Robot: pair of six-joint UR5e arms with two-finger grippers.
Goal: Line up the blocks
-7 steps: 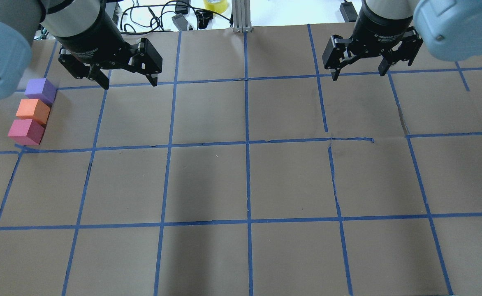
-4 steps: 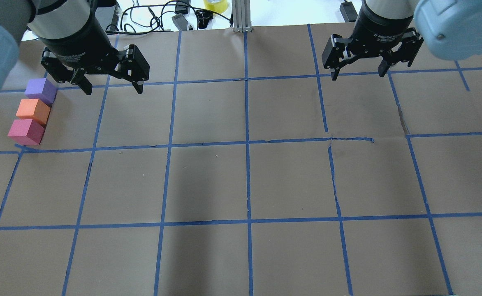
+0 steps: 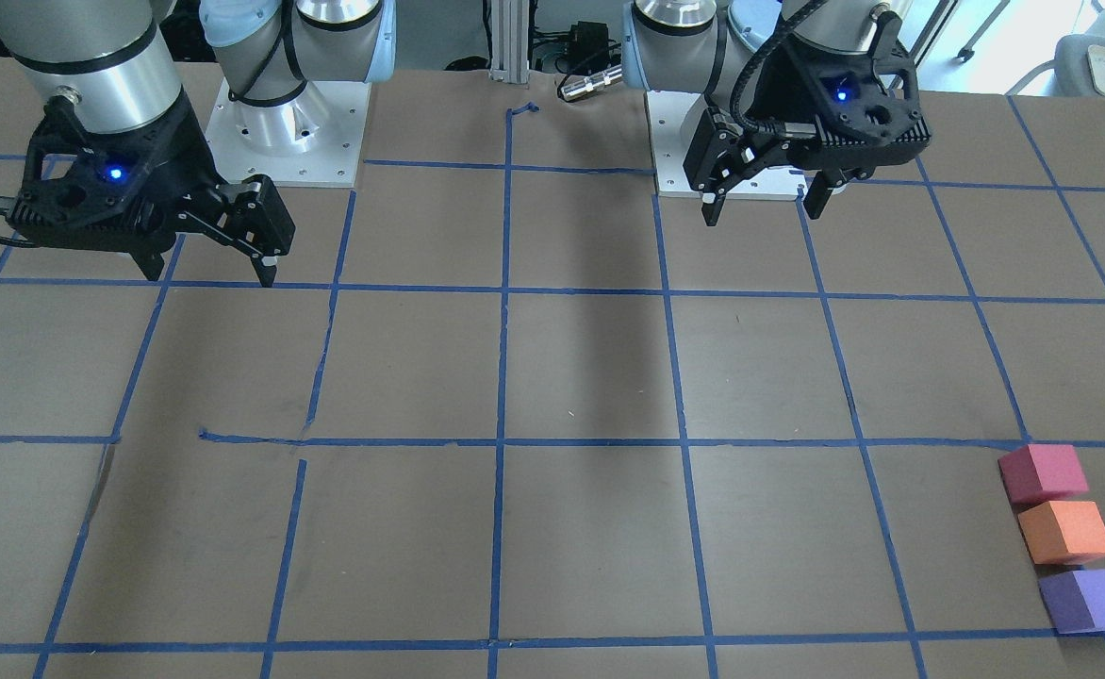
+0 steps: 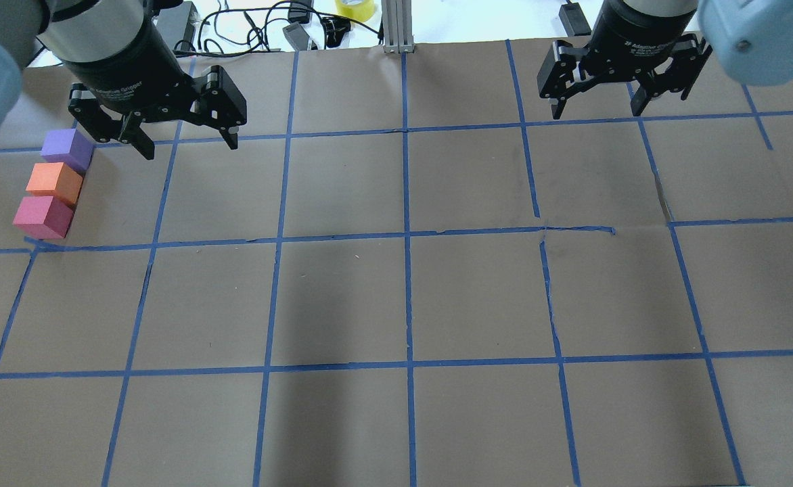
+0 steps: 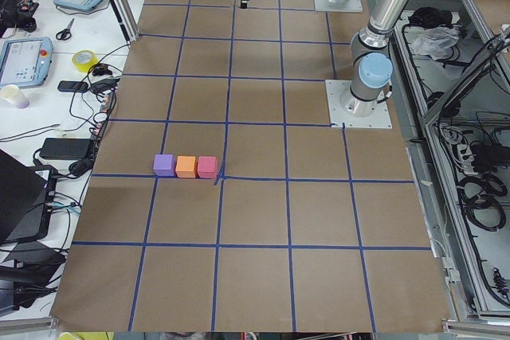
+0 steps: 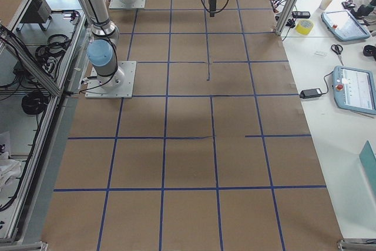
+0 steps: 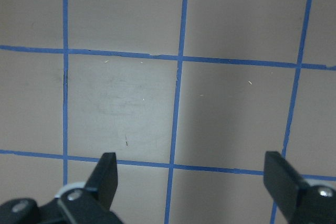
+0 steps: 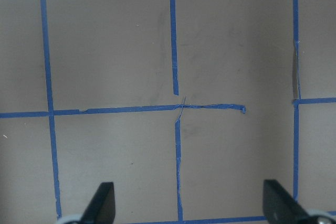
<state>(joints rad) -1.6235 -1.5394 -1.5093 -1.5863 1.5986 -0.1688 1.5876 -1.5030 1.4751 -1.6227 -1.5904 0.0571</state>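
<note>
The purple block [image 4: 66,149], orange block [image 4: 53,182] and red block [image 4: 42,216] sit touching in a row near the table's [image 4: 342,297] left edge, so judge the line done and steer the left gripper [image 4: 189,149] and right gripper [image 4: 597,113], both spread wide and empty, away from it.

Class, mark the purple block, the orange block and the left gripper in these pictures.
purple block [image 4: 65,143], overhead exterior view, on its top face.
orange block [image 4: 51,178], overhead exterior view, on its top face.
left gripper [image 4: 190,149], overhead exterior view, midway between its open fingertips.
</note>
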